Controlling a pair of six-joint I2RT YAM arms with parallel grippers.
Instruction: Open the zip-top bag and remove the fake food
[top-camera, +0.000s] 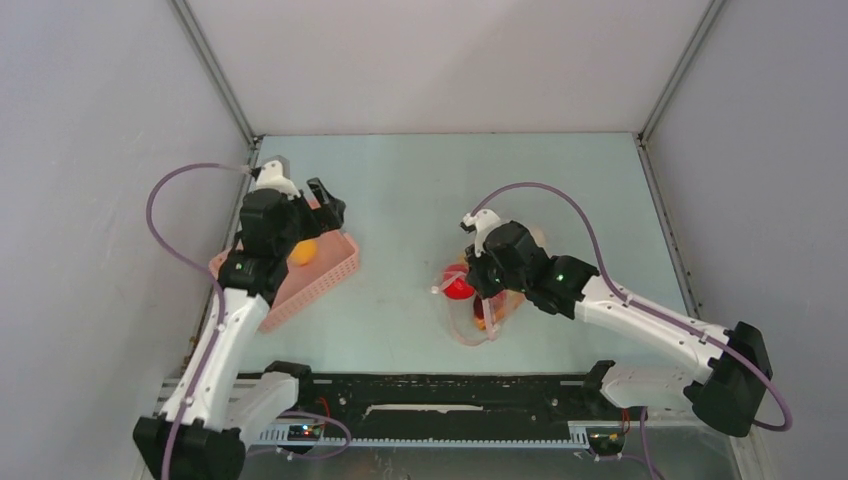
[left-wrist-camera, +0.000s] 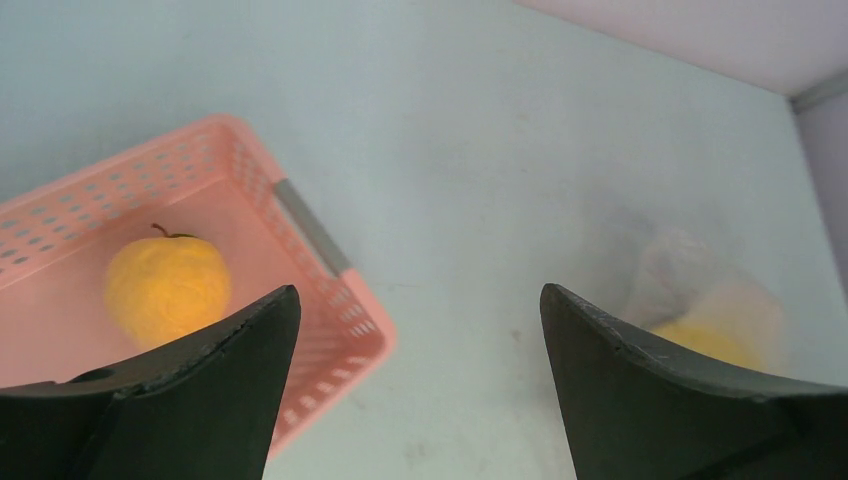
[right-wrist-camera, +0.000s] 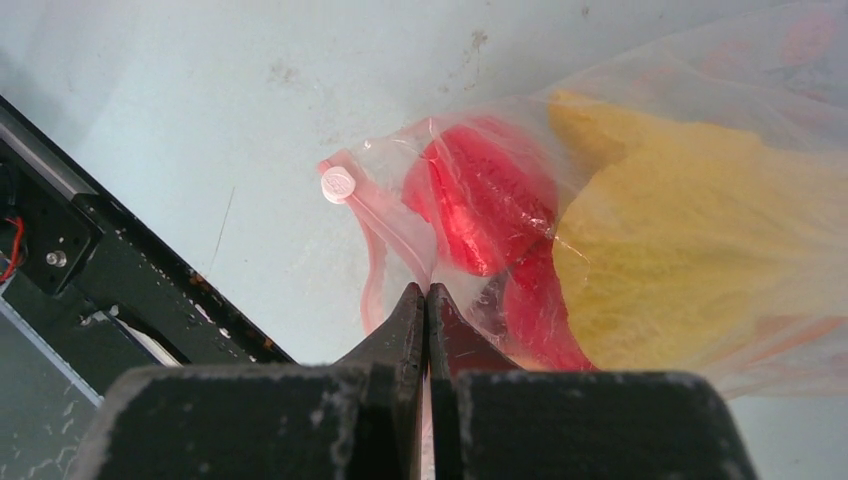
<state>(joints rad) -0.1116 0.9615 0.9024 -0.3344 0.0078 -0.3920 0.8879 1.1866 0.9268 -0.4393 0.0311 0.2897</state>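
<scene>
The zip-top bag (top-camera: 478, 322) lies right of the table's middle, clear, with a pink zip strip (right-wrist-camera: 375, 250). Inside it show red round fruit (right-wrist-camera: 480, 210) and a larger yellow piece (right-wrist-camera: 690, 240) of the fake food. My right gripper (right-wrist-camera: 427, 290) is shut on the bag's plastic right by the zip strip, its wrist (top-camera: 500, 262) over the bag. My left gripper (left-wrist-camera: 419, 290) hangs open and empty over the far corner of the pink basket (left-wrist-camera: 250, 160). An orange-yellow round fruit (left-wrist-camera: 167, 286) rests in that basket (top-camera: 330, 275).
A black rail (top-camera: 450, 395) runs along the near table edge, just beside the bag's zip end (right-wrist-camera: 120, 270). Grey walls close in the table on the left, right and back. The basket sits against the left wall.
</scene>
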